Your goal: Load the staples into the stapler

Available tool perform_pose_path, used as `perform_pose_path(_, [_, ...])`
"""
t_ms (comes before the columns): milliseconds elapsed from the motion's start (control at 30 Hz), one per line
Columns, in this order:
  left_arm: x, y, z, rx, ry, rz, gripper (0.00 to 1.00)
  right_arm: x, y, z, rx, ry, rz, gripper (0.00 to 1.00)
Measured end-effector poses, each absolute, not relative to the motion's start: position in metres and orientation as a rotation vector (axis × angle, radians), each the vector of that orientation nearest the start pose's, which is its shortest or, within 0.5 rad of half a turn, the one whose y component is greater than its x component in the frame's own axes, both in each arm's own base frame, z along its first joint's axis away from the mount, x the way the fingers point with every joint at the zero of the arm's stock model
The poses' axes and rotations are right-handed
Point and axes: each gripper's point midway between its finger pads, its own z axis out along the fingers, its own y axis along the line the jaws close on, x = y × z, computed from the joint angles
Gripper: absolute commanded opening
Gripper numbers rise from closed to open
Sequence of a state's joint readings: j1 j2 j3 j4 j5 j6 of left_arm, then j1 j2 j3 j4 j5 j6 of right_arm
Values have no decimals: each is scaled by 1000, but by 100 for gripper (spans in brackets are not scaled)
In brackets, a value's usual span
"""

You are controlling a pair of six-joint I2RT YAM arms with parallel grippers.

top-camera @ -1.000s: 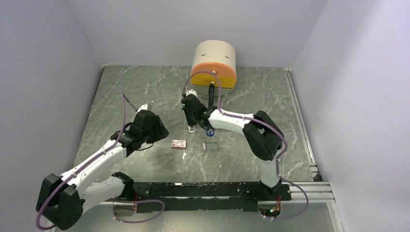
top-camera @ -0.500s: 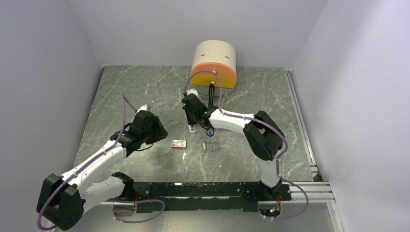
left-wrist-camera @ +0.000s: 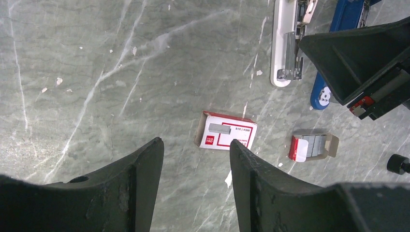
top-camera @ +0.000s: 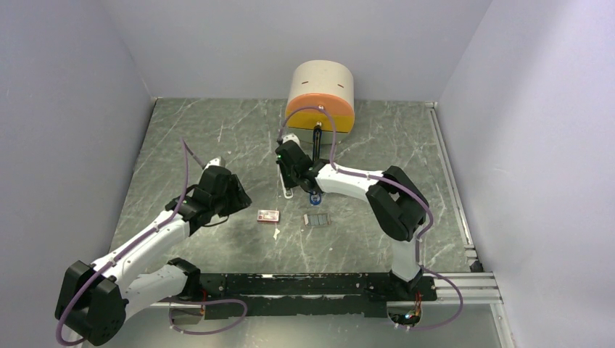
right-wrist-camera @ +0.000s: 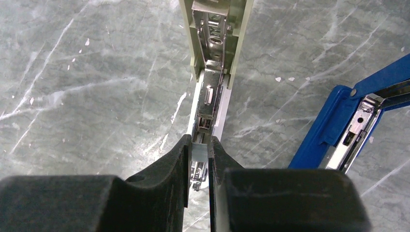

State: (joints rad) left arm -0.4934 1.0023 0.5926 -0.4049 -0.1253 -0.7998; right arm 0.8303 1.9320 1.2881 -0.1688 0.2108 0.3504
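Pinching the staples point(right-wrist-camera: 200, 152) between its two black fingers, our right gripper point(right-wrist-camera: 199, 145) was closed on the short silvery strip. It held the strip by its long flanks, with only the ribbed top showing in the narrow slit between the jaws.

We judged the strip light and stiff along its length but brittle. It is many thin legs glued together, so a hard squeeze or a twist could snap it, and the smooth metal could slip. The flanks near the middle seemed the right place to hold it, leaving the legs free to straddle the rail.

Directly under the jaws lay the white stapler point(right-wrist-camera: 238, 43), hinged open, with its bright magazine point(right-wrist-camera: 208, 96) running straight away from the fingertips. The strip looked lined up with that channel over one end. We could not tell whether it was touching the rail or hanging just above it.

Just to the right lay a blue stapler point(right-wrist-camera: 333, 130), also open and angled away.

Nearer us and to the left sat a red-and-white box point(left-wrist-camera: 227, 131). Just to its right was a small open carton point(left-wrist-camera: 314, 146) with more grey strips inside.

Further left, our left gripper point(left-wrist-camera: 196, 144) hung over the bare marbled table point(top-camera: 217, 138) with its jaws spread and nothing between them. The box lay just beyond its fingertips.

At the far edge stood an orange-and-beige drum point(top-camera: 321, 94), well apart from the work.
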Motion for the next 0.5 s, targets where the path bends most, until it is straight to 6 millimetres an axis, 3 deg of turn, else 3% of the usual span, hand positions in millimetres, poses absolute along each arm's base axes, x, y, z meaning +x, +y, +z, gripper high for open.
perform_pose_path(500, [239, -138, 85, -431, 2398, -456, 57, 343, 347, 53, -480, 2345, 339, 18])
